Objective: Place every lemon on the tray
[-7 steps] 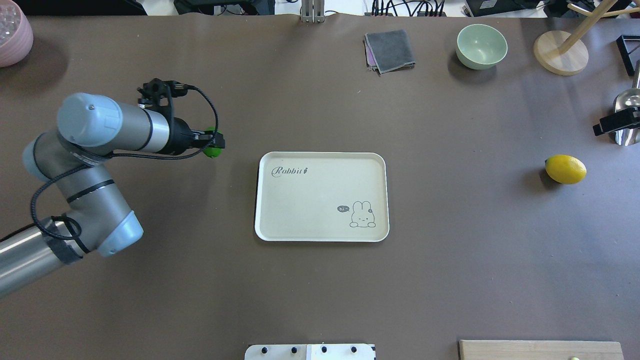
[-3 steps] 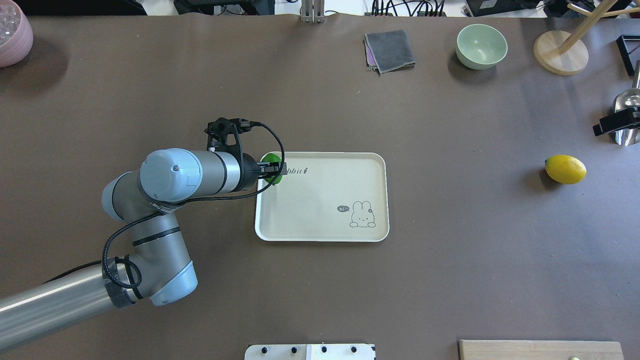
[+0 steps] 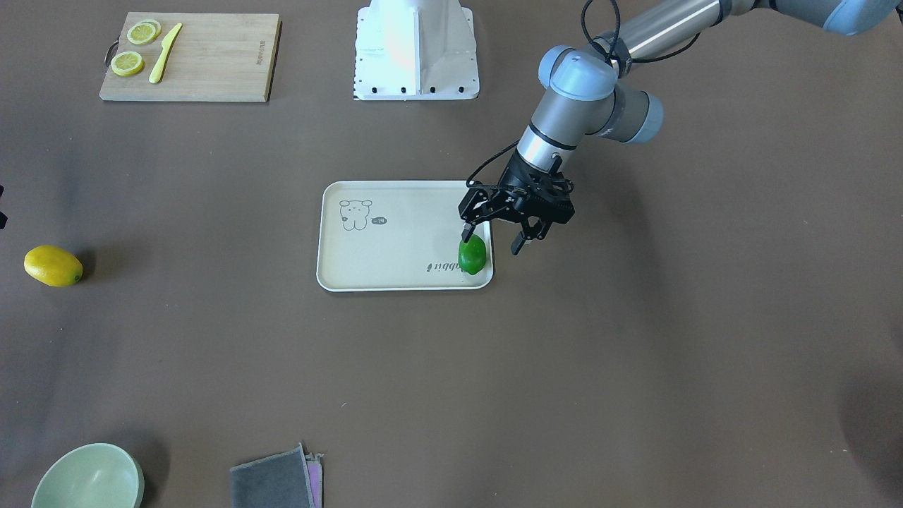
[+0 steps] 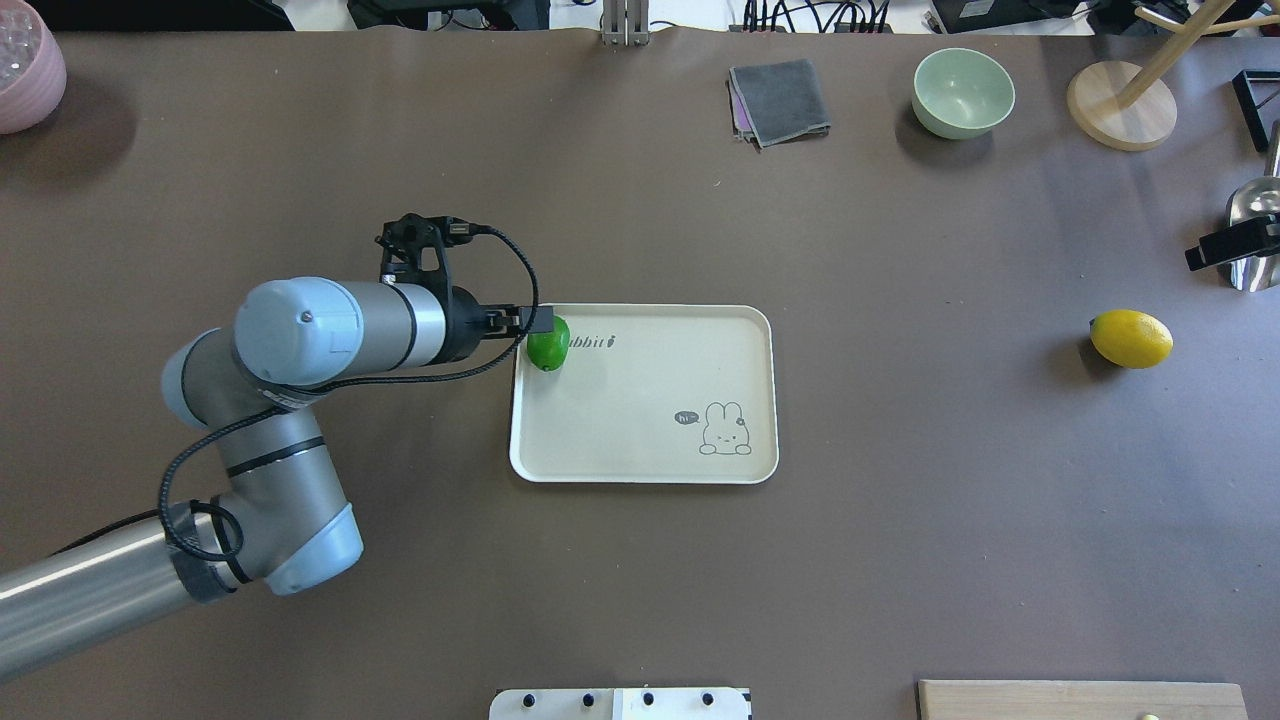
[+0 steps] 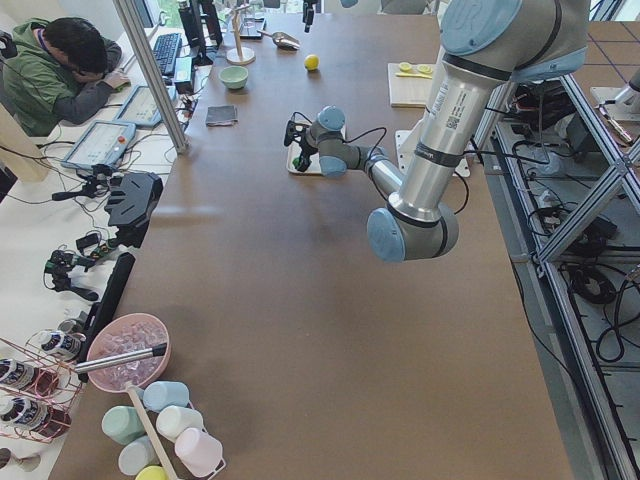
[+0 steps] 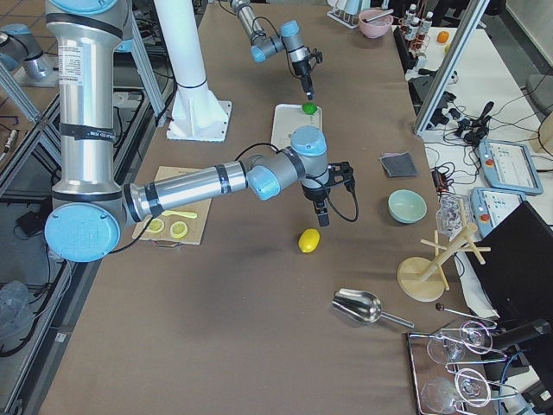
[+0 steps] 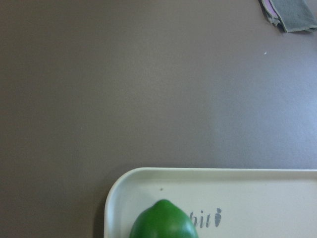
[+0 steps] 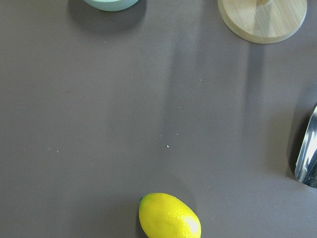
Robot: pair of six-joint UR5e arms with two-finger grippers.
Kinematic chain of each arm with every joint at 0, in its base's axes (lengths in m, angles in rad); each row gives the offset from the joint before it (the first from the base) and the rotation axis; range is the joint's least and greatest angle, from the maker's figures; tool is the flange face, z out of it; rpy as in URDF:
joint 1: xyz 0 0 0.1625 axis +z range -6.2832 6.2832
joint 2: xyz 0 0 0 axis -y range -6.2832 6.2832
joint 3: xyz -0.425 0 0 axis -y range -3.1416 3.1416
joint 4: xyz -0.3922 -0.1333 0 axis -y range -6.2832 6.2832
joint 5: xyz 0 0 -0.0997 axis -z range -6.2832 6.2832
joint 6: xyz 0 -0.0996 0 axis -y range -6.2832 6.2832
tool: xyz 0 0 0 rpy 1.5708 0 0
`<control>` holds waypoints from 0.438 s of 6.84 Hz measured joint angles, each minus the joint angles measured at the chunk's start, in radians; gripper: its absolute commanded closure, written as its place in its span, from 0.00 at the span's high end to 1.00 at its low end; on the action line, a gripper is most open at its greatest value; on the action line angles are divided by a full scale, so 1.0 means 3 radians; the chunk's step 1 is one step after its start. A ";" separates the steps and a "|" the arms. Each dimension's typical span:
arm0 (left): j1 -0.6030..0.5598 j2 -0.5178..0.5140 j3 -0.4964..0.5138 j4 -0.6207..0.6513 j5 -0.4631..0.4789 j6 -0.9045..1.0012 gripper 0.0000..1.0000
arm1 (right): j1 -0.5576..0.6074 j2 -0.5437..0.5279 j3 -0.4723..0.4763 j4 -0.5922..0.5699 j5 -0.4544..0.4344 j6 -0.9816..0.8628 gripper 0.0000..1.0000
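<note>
The green lemon (image 4: 548, 343) lies on the cream tray (image 4: 640, 420) in the corner by the "Rabbit" script, also in the front view (image 3: 472, 254) and the left wrist view (image 7: 163, 222). My left gripper (image 3: 492, 241) is open and empty, just above the lemon at the tray's edge (image 3: 395, 254). The yellow lemon (image 4: 1131, 338) lies on the bare table far from the tray, also in the right wrist view (image 8: 170, 216). My right gripper (image 6: 321, 214) hovers high above the table, off to the side of it. The gripper is open.
A wooden cutting board (image 3: 190, 56) with lemon slices and a yellow knife lies near the robot's base. A green bowl (image 4: 963, 92), a grey cloth (image 4: 780, 100), a wooden stand (image 4: 1120, 105) and a metal scoop (image 4: 1255, 215) stand at the far right.
My left arm carried the green lemon rightward over the tray's corner. The gripper has opened, the lemon now rests on the tray, and the arm has drawn back slightly.
</note>
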 measured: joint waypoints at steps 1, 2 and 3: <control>-0.0202 0.0244 -0.0117 -0.0008 -0.0243 0.0411 0.98 | -0.0002 -0.0022 -0.0064 0.0144 -0.0020 -0.0163 0.98; -0.0423 0.0479 -0.0192 -0.0025 -0.0515 0.0959 0.98 | -0.0002 -0.0031 -0.0136 0.0259 -0.0047 -0.0411 0.98; -0.0632 0.0685 -0.0248 -0.0039 -0.0758 0.1541 0.98 | -0.0009 -0.0034 -0.0211 0.0408 -0.0110 -0.0789 0.99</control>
